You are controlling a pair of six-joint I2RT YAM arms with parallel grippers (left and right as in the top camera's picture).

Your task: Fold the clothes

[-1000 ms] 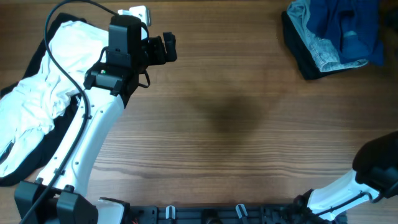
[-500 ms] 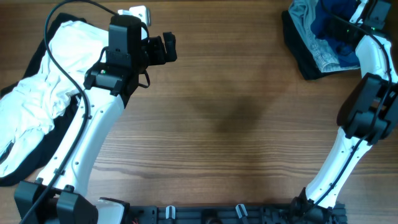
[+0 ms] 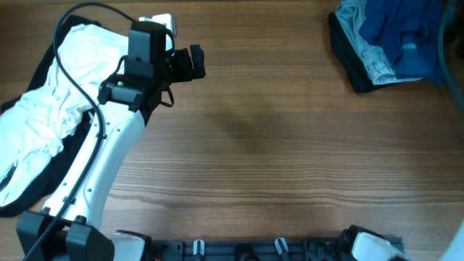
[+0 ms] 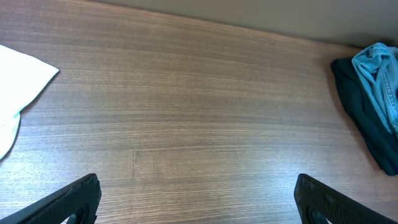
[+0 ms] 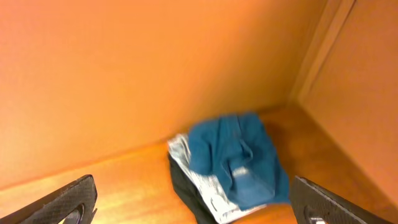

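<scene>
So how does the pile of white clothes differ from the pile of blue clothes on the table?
The white pile lies at the table's left edge, beside the left arm; the blue pile lies in the far right corner. The white pile is larger and spread out loosely, while the blue pile is smaller and more compact. Both lie on a dark garment, and neither looks neatly folded.

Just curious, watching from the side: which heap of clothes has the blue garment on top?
The folded stack at the table's far right corner, blue over dark fabric; the left heap is white over black.
</scene>
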